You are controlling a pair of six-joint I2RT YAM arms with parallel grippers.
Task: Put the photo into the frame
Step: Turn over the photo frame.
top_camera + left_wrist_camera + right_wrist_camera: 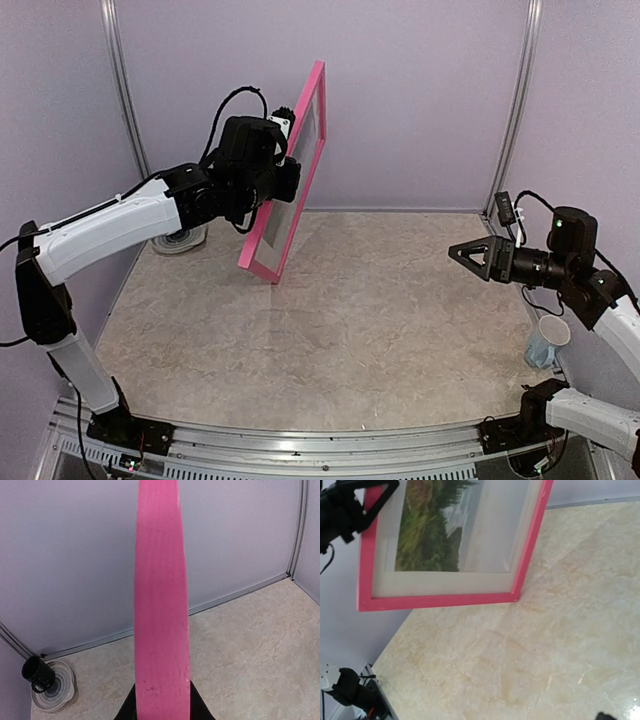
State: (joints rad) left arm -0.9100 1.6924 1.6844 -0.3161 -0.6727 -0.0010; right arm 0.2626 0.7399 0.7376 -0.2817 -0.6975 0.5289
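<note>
Well, my left pincer is almost pressed together, and it pinches the thin side of the frame. My left wrist camera looks right along that pink edge, with one dark finger on each side of it. The frame stands up on its end and leans over a bit, at the back left of the tabletop. Its low corner is close to the tabletop, but I cannot tell if it touches.

From my right wrist camera I can see the front of the frame. The photo sits inside it, with green grass, dark trees and pale water. A white border goes around the photo, inside the pink.

My right pincer is spread wide, as wide as it goes. It holds nothing and touches nothing. It hangs in the air on the right side, well apart from the frame, and points at it.

A pale mug stands by my right arm. A black mug sits in the back left corner.
</note>
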